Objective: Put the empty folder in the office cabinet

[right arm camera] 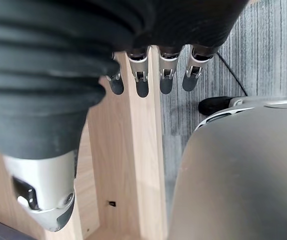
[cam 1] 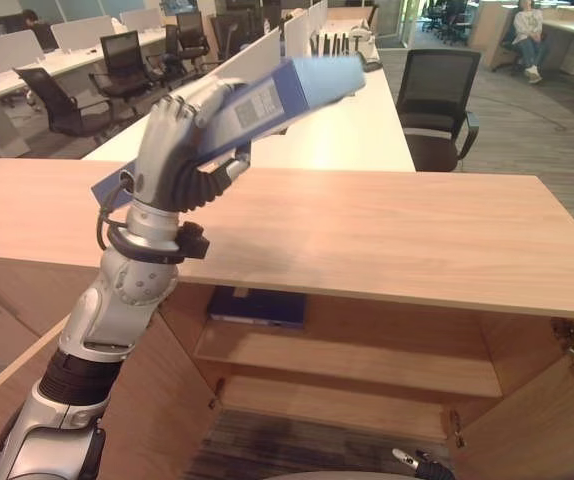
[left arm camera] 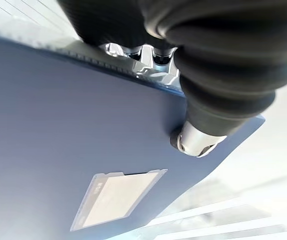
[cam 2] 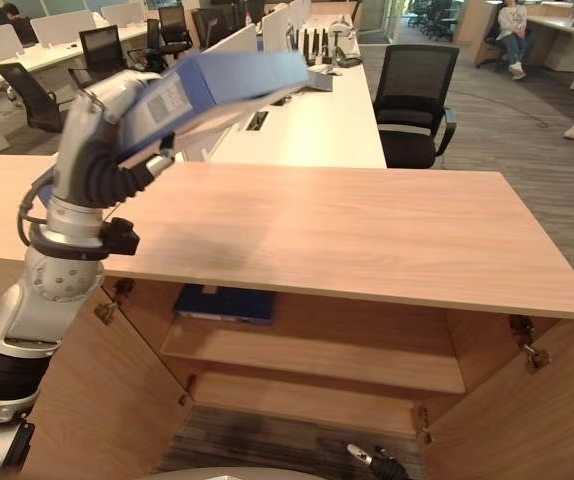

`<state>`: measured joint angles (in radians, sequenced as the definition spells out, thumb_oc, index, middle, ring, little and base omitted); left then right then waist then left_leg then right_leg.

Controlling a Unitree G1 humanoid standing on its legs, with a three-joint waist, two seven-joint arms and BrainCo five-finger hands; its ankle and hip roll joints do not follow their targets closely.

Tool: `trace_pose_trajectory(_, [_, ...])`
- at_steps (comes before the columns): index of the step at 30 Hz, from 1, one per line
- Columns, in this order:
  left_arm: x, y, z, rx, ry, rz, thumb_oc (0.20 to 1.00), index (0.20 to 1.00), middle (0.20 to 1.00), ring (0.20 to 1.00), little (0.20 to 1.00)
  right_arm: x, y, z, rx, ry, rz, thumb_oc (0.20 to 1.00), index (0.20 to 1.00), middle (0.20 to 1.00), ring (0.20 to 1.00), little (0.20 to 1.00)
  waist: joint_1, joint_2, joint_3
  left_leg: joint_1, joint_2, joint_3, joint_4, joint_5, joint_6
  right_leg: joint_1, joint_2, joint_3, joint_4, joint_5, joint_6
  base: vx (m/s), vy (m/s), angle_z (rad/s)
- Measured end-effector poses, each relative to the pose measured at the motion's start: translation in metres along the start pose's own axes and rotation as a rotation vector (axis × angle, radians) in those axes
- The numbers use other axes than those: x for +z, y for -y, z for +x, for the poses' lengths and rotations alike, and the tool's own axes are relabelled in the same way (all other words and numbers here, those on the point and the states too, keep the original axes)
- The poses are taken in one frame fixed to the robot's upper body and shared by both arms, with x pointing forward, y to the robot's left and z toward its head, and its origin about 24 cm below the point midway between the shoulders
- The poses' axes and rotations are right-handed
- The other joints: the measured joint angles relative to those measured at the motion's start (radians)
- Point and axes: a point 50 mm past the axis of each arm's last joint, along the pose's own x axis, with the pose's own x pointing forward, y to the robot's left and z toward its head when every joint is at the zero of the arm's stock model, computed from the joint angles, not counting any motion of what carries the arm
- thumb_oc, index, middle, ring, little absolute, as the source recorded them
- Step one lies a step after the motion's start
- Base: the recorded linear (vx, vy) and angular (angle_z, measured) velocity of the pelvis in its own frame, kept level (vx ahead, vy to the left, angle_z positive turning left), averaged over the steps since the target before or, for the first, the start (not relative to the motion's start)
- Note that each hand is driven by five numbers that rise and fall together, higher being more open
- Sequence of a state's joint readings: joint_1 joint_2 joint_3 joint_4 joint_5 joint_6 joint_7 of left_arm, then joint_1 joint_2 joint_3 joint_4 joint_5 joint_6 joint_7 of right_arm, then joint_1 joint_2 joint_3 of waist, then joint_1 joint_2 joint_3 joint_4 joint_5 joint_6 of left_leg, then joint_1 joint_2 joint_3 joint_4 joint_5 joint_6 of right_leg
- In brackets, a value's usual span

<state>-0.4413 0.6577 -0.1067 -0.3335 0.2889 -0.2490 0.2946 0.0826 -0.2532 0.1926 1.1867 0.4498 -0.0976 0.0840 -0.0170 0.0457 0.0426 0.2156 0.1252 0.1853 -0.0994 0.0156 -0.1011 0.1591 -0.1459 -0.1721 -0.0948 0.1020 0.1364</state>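
We see the left hand (cam 1: pixel 182 135) raised above the light wooden cabinet top (cam 1: pixel 387 235), fingers and thumb clamped on the flat blue plastic folder (cam 1: pixel 287 95). Below the hand, the open wooden office cabinet (cam 1: pixel 347 365) awaits; another dark blue folder (cam 1: pixel 257 305) lies inside. Lowering and insertion remain. The right hand (right arm camera: pixel 153 75) hangs relaxed, fingers straight.

We see the right hand (right arm camera: pixel 133 75) from close up, its dark ribbed cover taking a top corner. Silver fingers (right arm camera: pixel 142 80) with dark tips hang in a row, straight and relaxed, nothing in them. The thumb (right arm camera: pixel 46 200) sits apart from the row, also loose. Past the fingers we see light wood cabinet panels (right arm camera: pixel 133 165), one edge-on, and beside them grey striped carpet (right arm camera: pixel 273 55). Fingers are clear of the wood, touching nothing.
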Motion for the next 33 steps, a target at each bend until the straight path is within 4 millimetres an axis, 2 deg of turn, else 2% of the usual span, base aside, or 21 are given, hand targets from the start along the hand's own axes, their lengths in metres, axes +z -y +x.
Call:
trace_pose_trajectory(4, [0.006, -0.002, 0.002, 0.054, -0.014, -0.238, 0.200, 0.200, 0.200, 0.200, 0.200, 0.004, 0.001, 0.001, 0.002, 0.008, -0.003, 1.000, 1.000, 1.000, 1.000, 1.000, 0.000, 0.011, -0.007, -0.001, 0.000, -0.003, 0.000, 0.000, 0.000, 0.001, 0.000, -0.002, 0.000, 0.000, 0.000, 0.00, 0.000, 0.00])
trace_pose_trajectory(6, [0.004, -0.003, 0.002, 0.061, -0.043, -0.460, 0.200, 0.200, 0.200, 0.200, 0.200, 0.006, 0.003, 0.001, -0.003, 0.011, -0.006, 1.000, 1.000, 1.000, 1.000, 1.000, 0.000, 0.025, -0.016, -0.004, 0.000, -0.006, -0.001, 0.000, 0.000, 0.001, 0.000, -0.006, 0.000, 0.000, 0.000, -0.05, -0.002, 0.04])
trace_pose_trajectory(10, [0.001, -0.005, 0.002, 0.048, -0.068, -0.691, 0.200, 0.200, 0.200, 0.200, 0.200, 0.005, 0.006, 0.000, -0.010, -0.006, -0.008, 1.000, 1.000, 1.000, 1.000, 1.000, 0.002, 0.037, -0.024, -0.012, 0.000, -0.015, -0.001, 0.000, 0.000, -0.002, -0.001, -0.013, 0.000, 0.000, 0.000, 0.00, -0.004, 0.06])
trace_pose_trajectory(14, [-0.001, -0.005, 0.001, 0.021, -0.076, -0.843, 0.200, 0.200, 0.200, 0.200, 0.200, 0.005, 0.007, 0.000, -0.011, -0.007, -0.009, 1.000, 1.000, 1.000, 1.000, 1.000, 0.007, 0.043, -0.027, -0.016, 0.000, -0.023, 0.000, 0.001, 0.000, 0.000, -0.001, -0.021, 0.000, -0.001, -0.001, -0.02, 0.000, 0.06])
trace_pose_trajectory(20, [-0.012, -0.003, -0.024, -0.015, -0.178, -1.125, 0.200, 0.200, 0.200, 0.200, 0.200, 0.003, 0.011, -0.001, -0.011, -0.015, -0.009, 1.000, 1.000, 1.000, 1.000, 1.000, 0.021, 0.051, -0.021, -0.016, 0.000, -0.028, 0.000, 0.003, 0.000, 0.002, -0.001, -0.025, 0.000, -0.001, -0.001, 0.00, 0.000, 0.00])
trace_pose_trajectory(28, [-0.024, -0.021, -0.043, -0.027, -0.268, -1.219, 0.200, 0.200, 0.200, 0.200, 0.200, -0.008, 0.015, -0.003, -0.023, -0.065, -0.005, 1.000, 1.000, 1.000, 1.000, 1.000, 0.039, 0.049, -0.016, -0.017, 0.000, -0.032, -0.001, 0.003, 0.000, 0.005, -0.001, -0.030, 0.000, -0.001, -0.001, 0.00, 0.002, 0.01])
trace_pose_trajectory(33, [-0.026, -0.015, -0.057, -0.081, -0.363, -1.306, 0.200, 0.200, 0.200, 0.200, 0.200, -0.012, 0.018, -0.004, -0.033, -0.087, -0.003, 1.000, 1.000, 1.000, 1.000, 1.000, 0.059, 0.047, -0.015, -0.020, 0.000, -0.033, -0.001, 0.003, 0.000, 0.003, -0.001, -0.030, 0.000, -0.001, -0.001, 0.00, 0.000, 0.00])
